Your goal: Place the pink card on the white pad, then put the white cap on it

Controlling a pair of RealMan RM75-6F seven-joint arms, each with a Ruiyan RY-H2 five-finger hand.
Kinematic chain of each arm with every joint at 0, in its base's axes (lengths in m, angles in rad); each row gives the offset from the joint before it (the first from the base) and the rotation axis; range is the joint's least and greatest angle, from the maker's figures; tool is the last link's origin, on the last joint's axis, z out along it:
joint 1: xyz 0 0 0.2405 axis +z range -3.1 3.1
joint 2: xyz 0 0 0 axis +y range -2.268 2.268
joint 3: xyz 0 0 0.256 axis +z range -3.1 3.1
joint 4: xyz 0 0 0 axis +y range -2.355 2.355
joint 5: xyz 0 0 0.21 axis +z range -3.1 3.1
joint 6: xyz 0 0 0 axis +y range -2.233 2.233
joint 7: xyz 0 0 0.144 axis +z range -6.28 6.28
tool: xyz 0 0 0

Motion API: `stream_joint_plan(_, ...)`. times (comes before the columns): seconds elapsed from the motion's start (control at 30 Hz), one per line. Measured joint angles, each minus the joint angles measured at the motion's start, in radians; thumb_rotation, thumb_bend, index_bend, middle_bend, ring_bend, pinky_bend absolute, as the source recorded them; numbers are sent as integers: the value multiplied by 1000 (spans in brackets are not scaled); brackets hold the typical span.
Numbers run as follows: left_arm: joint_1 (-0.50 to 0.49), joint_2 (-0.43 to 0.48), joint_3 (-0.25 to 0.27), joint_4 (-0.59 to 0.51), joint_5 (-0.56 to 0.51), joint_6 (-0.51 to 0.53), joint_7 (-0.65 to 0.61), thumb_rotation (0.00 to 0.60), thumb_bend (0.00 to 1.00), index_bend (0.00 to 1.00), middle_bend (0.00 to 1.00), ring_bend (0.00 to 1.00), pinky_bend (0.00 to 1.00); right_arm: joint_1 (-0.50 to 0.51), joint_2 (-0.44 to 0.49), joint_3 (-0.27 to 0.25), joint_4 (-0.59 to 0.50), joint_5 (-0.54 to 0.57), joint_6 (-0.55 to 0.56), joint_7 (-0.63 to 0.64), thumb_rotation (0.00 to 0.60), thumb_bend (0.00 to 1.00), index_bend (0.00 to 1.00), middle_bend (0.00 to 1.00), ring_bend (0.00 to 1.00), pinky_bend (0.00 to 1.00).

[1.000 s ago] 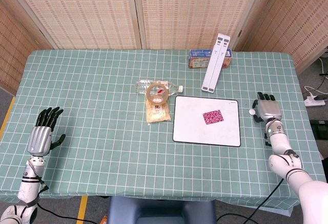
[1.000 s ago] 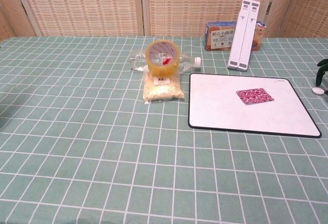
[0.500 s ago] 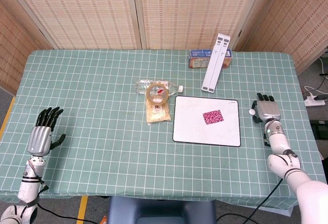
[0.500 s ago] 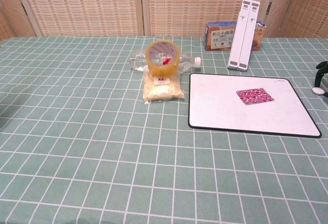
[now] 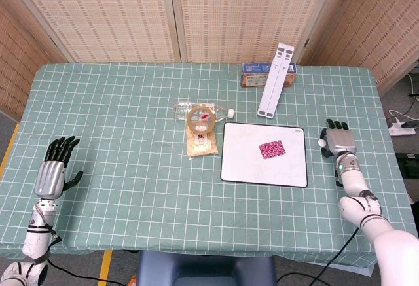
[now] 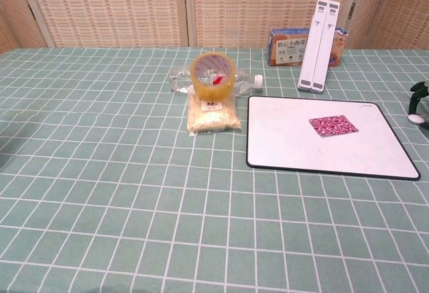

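Observation:
The pink card (image 5: 272, 148) (image 6: 333, 125) lies flat on the white pad (image 5: 249, 165) (image 6: 295, 145), right of the pad's middle. The small white cap (image 5: 321, 143) (image 6: 415, 118) sits on the cloth just right of the pad. My right hand (image 5: 340, 143) rests at the cap, which is on its thumb side. In the chest view its dark fingertips (image 6: 419, 88) arch over the cap at the frame edge. Whether they touch it is unclear. My left hand (image 5: 52, 171) hovers at the table's left edge with its fingers spread, holding nothing.
A tape roll (image 5: 201, 118) (image 6: 213, 76) lies on a clear bottle (image 5: 183, 110) and a rice packet (image 5: 201, 143). A white folded stand (image 5: 276, 80) (image 6: 318, 45) leans on a blue-orange box (image 5: 252, 74) at the back, behind the pad.
My right hand has edged slightly left toward the cap. The cap, the card and my left hand have stayed put.

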Motion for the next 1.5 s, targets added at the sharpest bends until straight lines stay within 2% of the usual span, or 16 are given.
stream_joint_plan(0.63,1,1,-3,-2,-2,0,-5,600,233,128,72,0,0,6,-12,7,17,-7,-6,6,600,405,467,0,0,0)
stream_joint_plan(0.93,0,4,-2,-7,0,2,-11,600,233,127,72,0,0,-2,12,16,-22,-12,26,22,600,405,474,0,0,0)
stream_joint_plan(1.07,1,6,-1,-9,1,3,-14,600,233,127,72,0,0,-4,37,20,-73,-17,57,23,600,406,478,0,0,0)
stream_joint_plan(1.27,1,8,-2,-10,0,0,-19,600,234,127,72,0,0,-7,87,27,-214,-18,105,-3,600,405,481,0,0,0)
stream_joint_plan(1.5,1,13,1,-13,-4,-23,-13,600,233,128,72,0,0,2,117,34,-403,8,166,-120,600,406,490,0,0,0)
